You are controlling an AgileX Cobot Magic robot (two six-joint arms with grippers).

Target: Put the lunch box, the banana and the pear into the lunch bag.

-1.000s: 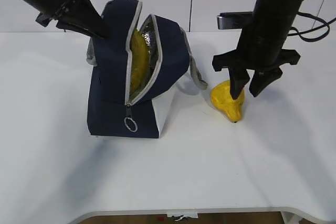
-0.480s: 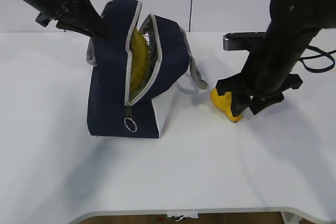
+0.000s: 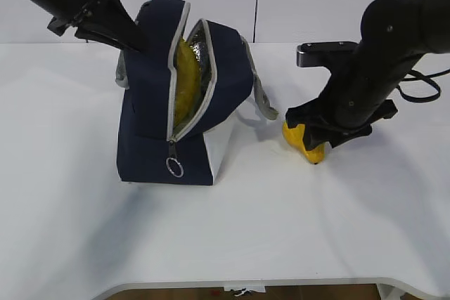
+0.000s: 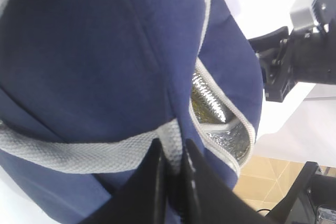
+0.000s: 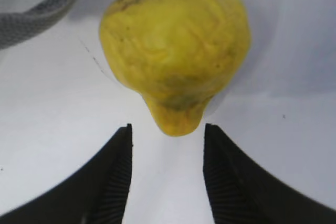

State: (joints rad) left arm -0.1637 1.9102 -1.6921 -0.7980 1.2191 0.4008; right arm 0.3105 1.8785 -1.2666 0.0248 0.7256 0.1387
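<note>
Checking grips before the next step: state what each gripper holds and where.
Left gripper is shut on the lunch bag, pinching its grey webbing handle. Right gripper is open at the pear, holding nothing.

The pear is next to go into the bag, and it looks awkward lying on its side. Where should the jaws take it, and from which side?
Grip the pear across its broad body, not the narrow top, which tapers and could slip. It lies on the table with that top pointing toward the right gripper, so push the open jaws on past it, one on each flank.

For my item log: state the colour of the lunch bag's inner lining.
Shiny silver foil, seen through the lunch bag opening; the left wrist view shows the lining best.
</note>
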